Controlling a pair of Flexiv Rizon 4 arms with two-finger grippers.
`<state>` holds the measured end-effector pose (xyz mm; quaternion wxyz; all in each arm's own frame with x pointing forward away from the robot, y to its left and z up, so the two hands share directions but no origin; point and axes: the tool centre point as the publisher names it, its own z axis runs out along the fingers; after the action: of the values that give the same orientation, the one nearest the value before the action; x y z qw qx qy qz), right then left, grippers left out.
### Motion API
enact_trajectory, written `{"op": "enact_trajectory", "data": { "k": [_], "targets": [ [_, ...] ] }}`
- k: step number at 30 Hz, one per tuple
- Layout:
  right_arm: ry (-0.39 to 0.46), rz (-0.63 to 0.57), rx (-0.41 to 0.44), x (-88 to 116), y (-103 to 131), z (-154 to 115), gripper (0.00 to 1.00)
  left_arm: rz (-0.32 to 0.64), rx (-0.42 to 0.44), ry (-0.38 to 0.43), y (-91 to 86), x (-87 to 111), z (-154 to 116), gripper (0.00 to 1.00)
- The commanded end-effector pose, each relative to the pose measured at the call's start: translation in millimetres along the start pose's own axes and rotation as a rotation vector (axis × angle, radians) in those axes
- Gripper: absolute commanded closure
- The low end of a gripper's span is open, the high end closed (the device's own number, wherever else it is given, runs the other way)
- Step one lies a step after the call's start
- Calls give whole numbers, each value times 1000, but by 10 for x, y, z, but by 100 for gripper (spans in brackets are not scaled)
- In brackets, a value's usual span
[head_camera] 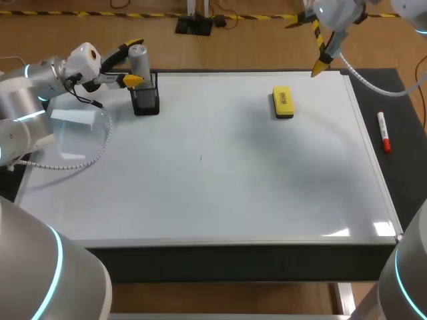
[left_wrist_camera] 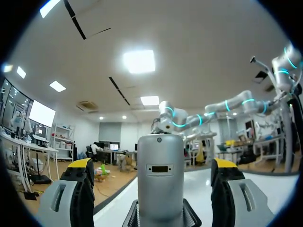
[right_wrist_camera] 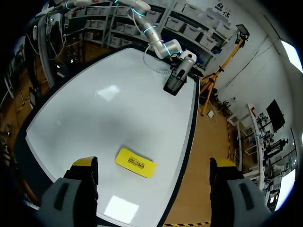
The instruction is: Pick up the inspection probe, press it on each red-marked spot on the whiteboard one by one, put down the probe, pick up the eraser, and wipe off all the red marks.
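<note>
Probe (left_wrist_camera: 160, 179) stands untouched inside the open left claw (left_wrist_camera: 152, 166); right claw (right_wrist_camera: 154, 164) gapes too; only the head view shows the marker (head_camera: 383, 132).

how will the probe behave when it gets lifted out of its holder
The probe looks like a stiff metal cylinder, so it probably won't flex. Its smooth round sides may slip or twist in the left gripper, whose fingers stand open either side. It stands tall in the holder, so a sideways push would likely tip both; lifting straight up seems safer.
</note>
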<state>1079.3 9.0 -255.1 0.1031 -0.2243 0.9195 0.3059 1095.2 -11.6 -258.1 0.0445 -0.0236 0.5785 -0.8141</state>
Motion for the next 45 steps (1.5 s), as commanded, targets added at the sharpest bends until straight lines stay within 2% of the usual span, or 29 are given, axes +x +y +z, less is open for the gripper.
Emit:
{"op": "enact_trajectory", "data": {
  "k": [1, 6, 9, 10, 18, 25, 36, 40, 45],
  "targets": [
    [5, -1, 4, -7, 0, -8, 0, 32, -95, -167, -183, 303, -6, 0],
    [5, -1, 4, -7, 0, -8, 0, 62, -137, -234, -240, 441, -96, 0],
    [5, -1, 4, -7, 0, -8, 0, 80, -189, -315, -265, 523, -141, 0],
    [5, -1, 4, -7, 0, -8, 0, 84, -231, -366, -275, 545, -156, 0],
    [5, -1, 4, -7, 0, -8, 0, 141, -354, -471, -353, 759, -217, 0],
    [5, -1, 4, -7, 0, -8, 0, 203, -511, -575, -403, 924, -221, 0],
    [5, -1, 4, -7, 0, -8, 0, 263, -631, -637, -476, 1157, -199, 0],
    [5, -1, 4, -7, 0, -8, 0, 259, -627, -623, -493, 1267, -195, 0],
    [5, -1, 4, -7, 0, -8, 0, 259, -627, -623, -493, 1267, -195, 0]
  ]
}}
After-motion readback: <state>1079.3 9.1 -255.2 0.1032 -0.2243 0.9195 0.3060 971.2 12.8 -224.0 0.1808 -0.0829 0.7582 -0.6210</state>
